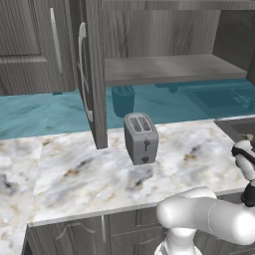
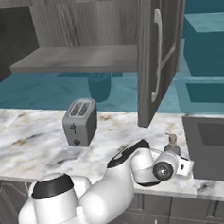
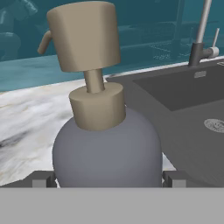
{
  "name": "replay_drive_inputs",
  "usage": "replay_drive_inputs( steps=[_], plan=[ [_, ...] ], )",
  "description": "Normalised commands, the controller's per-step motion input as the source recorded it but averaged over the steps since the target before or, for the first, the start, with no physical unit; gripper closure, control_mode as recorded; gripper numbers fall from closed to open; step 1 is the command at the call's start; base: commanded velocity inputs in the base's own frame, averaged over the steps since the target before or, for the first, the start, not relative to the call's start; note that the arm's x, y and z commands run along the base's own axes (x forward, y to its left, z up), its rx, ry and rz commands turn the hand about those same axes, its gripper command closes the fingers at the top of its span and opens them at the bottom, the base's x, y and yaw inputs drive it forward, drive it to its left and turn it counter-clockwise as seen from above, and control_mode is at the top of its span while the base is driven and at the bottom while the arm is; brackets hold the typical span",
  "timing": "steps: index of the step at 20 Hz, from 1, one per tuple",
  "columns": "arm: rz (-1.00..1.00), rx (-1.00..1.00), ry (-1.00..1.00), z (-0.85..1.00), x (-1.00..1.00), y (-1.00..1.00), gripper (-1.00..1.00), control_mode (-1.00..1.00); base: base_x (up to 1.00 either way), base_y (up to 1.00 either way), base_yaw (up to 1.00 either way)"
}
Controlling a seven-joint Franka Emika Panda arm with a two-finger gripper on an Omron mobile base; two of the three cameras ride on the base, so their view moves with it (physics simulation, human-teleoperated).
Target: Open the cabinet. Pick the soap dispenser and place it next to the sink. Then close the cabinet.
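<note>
The cabinet [image 2: 148, 54] hangs open above the worktop [image 1: 74, 174], its shelf looking bare and both doors swung out over the marble. Closing it is not yet done, and the arm could catch a door on its way up from the sink [image 2: 211, 149].

Against the sink's near rim stands the soap dispenser [image 3: 103, 144], a small grey bottle with a brass pump. It looks upright and appears to rest on the marble just beside the basin, though its base is hidden. The toaster [image 1: 141, 138] sits well away from the sink, out of the way.

The gripper [image 3: 107, 178] has a finger [image 3: 43, 178] at each side of the bottle, close against it. Whether they clasp it or have let go, I cannot tell.

If they grip, pulling away would drag the bottle over, perhaps into the basin. If they are loose, a sideways retreat could knock it down.
</note>
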Motion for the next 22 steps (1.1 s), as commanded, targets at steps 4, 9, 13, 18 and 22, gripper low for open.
replay_drive_inputs(
  steps=[4, 9, 13, 18, 22],
  plan=[
    [0.0, 0.0, 0.0, 0.0, 0.0, 0.0, -1.0, -1.0, 0.0, 0.0, 0.0],
    [0.0, 0.0, 0.0, 0.0, -0.01, 0.0, -1.0, -1.0, 0.0, 0.0, 0.0],
    [0.0, 0.0, -0.07, 0.01, -0.18, 0.0, -1.0, -1.0, 0.0, 0.0, 0.0],
    [0.0, 0.0, -0.06, 0.1, -0.45, 0.0, -1.0, -1.0, 0.0, 0.0, 0.0],
    [0.0, 0.0, -0.02, 0.14, -0.48, 0.0, -1.0, -1.0, 0.0, 0.0, 0.0]
  ],
)
